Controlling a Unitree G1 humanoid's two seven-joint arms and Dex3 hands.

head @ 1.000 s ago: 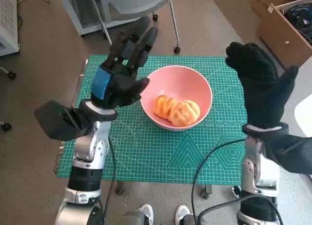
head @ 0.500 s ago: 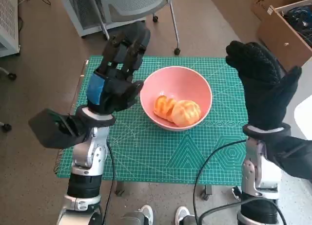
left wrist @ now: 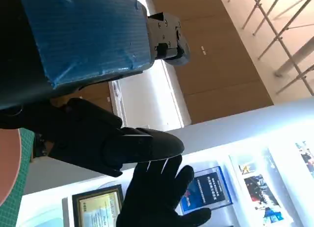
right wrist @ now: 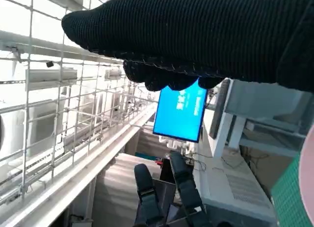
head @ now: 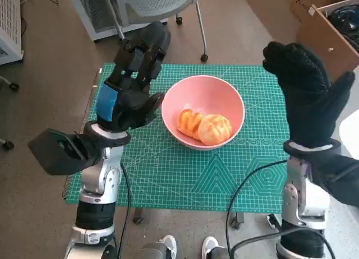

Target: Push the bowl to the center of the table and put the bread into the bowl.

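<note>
A pink bowl (head: 224, 99) stands near the middle of the green cutting mat (head: 168, 175) in the head view. Two golden bread rolls (head: 204, 125) lie inside it. My left hand (head: 130, 85) is raised to the left of the bowl, fingers spread upward, holding nothing. My right hand (head: 305, 93) is lifted to the right of the bowl, fingers extended, empty too. The left wrist view shows my left hand (left wrist: 88, 74) with the gloved right hand (left wrist: 162, 197) beyond it. In the right wrist view the glove (right wrist: 196, 35) fills the top and the left hand's fingers (right wrist: 167, 187) show below.
An office chair (head: 151, 7) stands behind the table. A cardboard box (head: 331, 29) with cables sits at the back right. A white object (head: 350, 133) lies off the mat's right edge. Shoes (head: 165, 248) of a person show below the table's near edge.
My left hand has drawn slightly left and away from the bowl's rim. My right hand has shifted a little to the right. The bowl and bread have not moved.
</note>
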